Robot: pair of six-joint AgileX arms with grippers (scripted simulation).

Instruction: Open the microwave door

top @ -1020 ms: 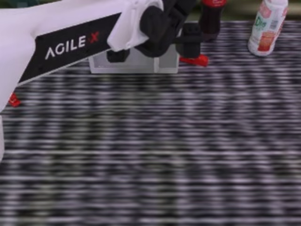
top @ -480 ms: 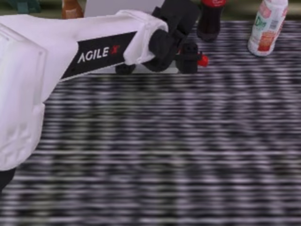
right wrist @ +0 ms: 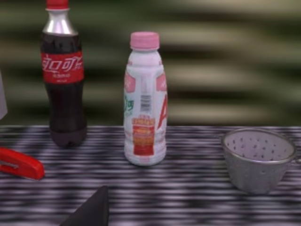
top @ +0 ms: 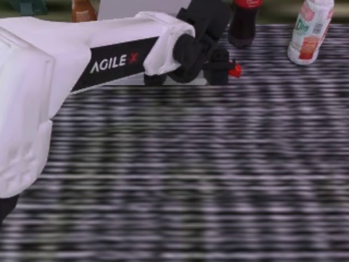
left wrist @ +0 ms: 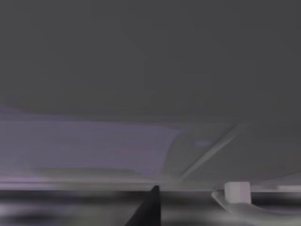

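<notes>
My left arm reaches across the top view to the light grey microwave (top: 136, 8), hiding most of it. My left gripper (top: 186, 73) hangs at the oven's front, its dark fingers (top: 218, 65) standing apart, open and holding nothing. In the left wrist view the microwave door (left wrist: 141, 70) fills the picture from very close. Its greyish window shows the lilac floor (left wrist: 94, 146) behind it. A pale handle (left wrist: 237, 192) sits off to one side of a dark fingertip (left wrist: 148, 209), clear of it. Only a dark wedge of my right gripper (right wrist: 94, 212) shows, over the striped table.
A cola bottle (top: 242, 22) and a white pink-capped bottle (top: 310, 30) stand at the back right. A red stapler (top: 235, 69) lies just right of my left gripper. A metal colander (right wrist: 258, 160) sits to the right of the bottles. An orange bottle (top: 82, 8) stands behind the microwave's left.
A second ago my left arm was already in front of the microwave; it has since shifted slightly right and toward the front. In the last half second only the gripper's left dark finger shifted slightly right, narrowing the gap.
</notes>
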